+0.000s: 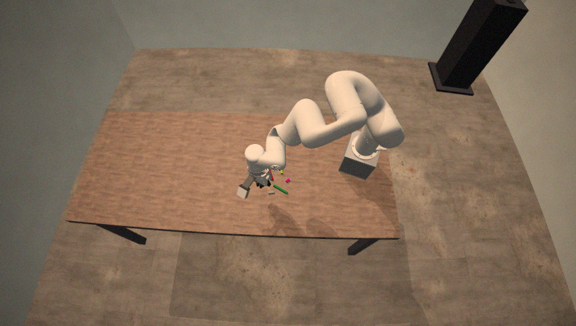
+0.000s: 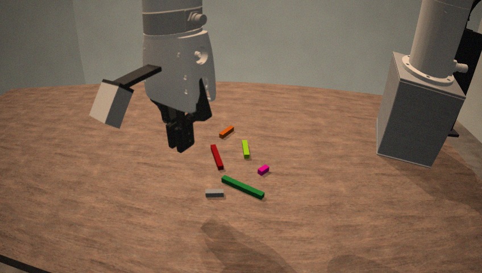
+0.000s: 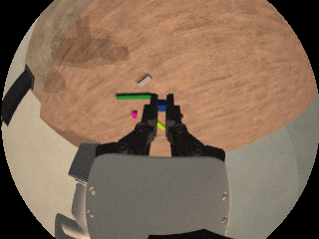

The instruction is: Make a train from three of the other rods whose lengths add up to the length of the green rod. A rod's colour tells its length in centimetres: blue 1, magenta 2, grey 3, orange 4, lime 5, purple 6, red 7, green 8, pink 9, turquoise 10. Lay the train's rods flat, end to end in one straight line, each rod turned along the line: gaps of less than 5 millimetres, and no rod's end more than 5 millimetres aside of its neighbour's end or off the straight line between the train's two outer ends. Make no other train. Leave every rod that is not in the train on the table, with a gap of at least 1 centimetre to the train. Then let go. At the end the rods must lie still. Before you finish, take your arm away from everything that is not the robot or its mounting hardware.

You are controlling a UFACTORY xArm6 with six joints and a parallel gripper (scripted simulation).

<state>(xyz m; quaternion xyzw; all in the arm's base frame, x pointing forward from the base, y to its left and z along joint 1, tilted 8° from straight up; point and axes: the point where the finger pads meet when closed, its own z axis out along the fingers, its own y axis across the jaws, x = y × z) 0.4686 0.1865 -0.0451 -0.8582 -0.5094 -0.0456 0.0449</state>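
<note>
Magenta rod (image 1: pixel 287 180) (image 2: pixel 263 169) (image 3: pixel 135 115) lay nr green rod (image 1: pixel 280 189) (image 2: pixel 242 186) (image 3: pixel 134 97) on the table (image 1: pixel 162 181) (image 2: pixel 101 209) (image 3: pixel 224 65), w/ grey rod (image 1: pixel 271 192) (image 2: pixel 214 193) (image 3: pixel 145 80), red rod (image 1: pixel 272 175) (image 2: pixel 216 156) (image 3: pixel 181 117), lime rod (image 1: pixel 281 172) (image 2: pixel 245 149) (image 3: pixel 160 125) & orange rod (image 2: pixel 226 131) around, all 6 apart. Base block (image 1: pixel 355 166) (image 2: pixel 419 125) stood well apart. Gripper (image 1: pixel 263 185) (image 2: pixel 177 148) (image 3: pixel 161 103) hung above tbl, fingers down, clamped on blue rod (image 3: pixel 161 106), approx. beside red rod in ext. view.

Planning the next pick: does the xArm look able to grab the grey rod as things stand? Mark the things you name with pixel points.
Probably not yet: the jaws are closed on the blue rod (image 3: pixel 161 106), which likely needs setting down first. Otherwise the grey rod (image 1: pixel 271 193) (image 2: pixel 214 193) (image 3: pixel 145 80) looks reachable, uncovered and apart from its neighbours.
</note>
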